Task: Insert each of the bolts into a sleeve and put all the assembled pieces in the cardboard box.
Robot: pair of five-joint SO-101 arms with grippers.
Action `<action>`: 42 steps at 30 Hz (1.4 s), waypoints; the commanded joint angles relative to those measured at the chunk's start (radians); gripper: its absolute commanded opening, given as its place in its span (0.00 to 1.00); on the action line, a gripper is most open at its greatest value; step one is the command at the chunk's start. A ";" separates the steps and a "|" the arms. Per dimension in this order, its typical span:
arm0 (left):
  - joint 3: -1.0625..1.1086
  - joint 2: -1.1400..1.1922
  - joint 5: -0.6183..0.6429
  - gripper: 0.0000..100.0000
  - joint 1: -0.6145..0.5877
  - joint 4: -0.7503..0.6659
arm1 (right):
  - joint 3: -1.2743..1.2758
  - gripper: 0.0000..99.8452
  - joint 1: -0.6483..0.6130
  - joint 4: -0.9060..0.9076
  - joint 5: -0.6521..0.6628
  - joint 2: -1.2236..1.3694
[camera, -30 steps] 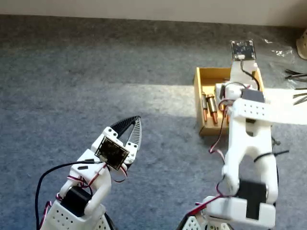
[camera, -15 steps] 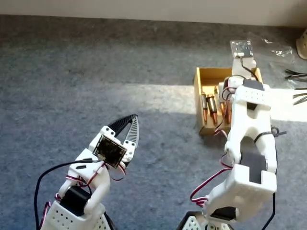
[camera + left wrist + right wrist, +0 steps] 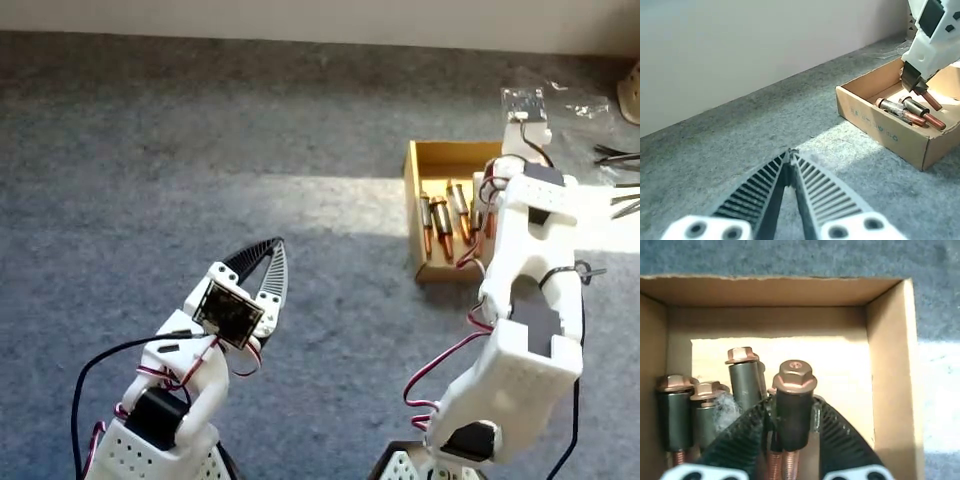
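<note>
Over the cardboard box (image 3: 411,200) near the desk's far right edge, one sleeved bolt (image 3: 793,407) is clenched in the right jaws, with four assembled pieces (image 3: 742,382) already boxed and the left jaws closed empty.

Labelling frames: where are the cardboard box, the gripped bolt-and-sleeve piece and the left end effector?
cardboard box (image 3: 875,126), left wrist view, outer wall
bolt-and-sleeve piece (image 3: 792,415), right wrist view, sleeve
left end effector (image 3: 790,153), left wrist view, between fingertips

The table (image 3: 180,140) has a grey, felt-like carpet cover with a sunlit strip running across it. Sitting on it toward the right is the cardboard box (image 3: 411,205). Past that there's a crinkly clear plastic bag (image 3: 578,104) and some dark tools (image 3: 620,155) at the edge.
</note>
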 commanded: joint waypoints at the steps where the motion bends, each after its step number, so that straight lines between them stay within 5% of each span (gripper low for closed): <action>1: -0.005 -0.010 -0.011 0.01 -0.004 -0.002 | -0.059 0.01 0.001 0.001 0.011 -0.018; 31: 0.050 -0.010 -0.011 0.01 -0.005 -0.081 | -0.058 0.01 0.054 -0.005 0.009 -0.013; 42: 0.065 -0.010 -0.011 0.01 -0.005 -0.107 | -0.058 0.16 0.054 -0.005 0.009 -0.013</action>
